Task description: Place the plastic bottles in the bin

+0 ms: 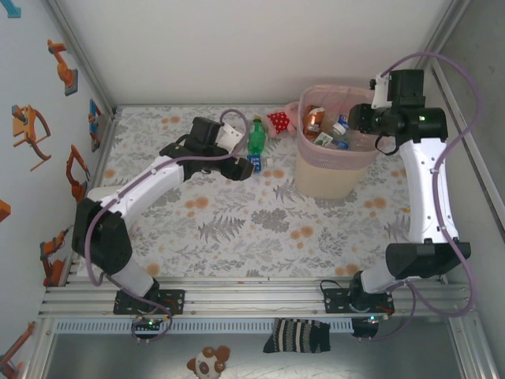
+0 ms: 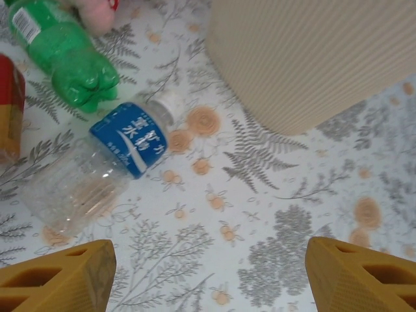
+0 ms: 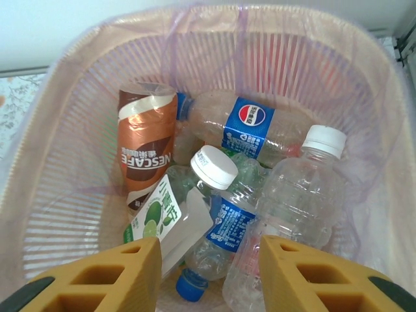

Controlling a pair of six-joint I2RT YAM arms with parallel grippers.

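Right gripper (image 3: 208, 276) hangs open and empty over the pink mesh bin (image 3: 58, 162), which already holds several plastic bottles (image 3: 299, 195), while the left gripper (image 2: 209, 273), also open and empty, hovers above a blue-labelled clear bottle (image 2: 97, 169) and a green bottle (image 2: 62, 52) yet to go in, both lying on the floral table (image 2: 292, 195) near the bin.

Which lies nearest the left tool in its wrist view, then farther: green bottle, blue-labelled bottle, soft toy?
1. Blue-labelled bottle, lying ahead-left of the left tool.
2. Green bottle, beyond it, upper left.
3. Soft toy, farthest, at the top edge.
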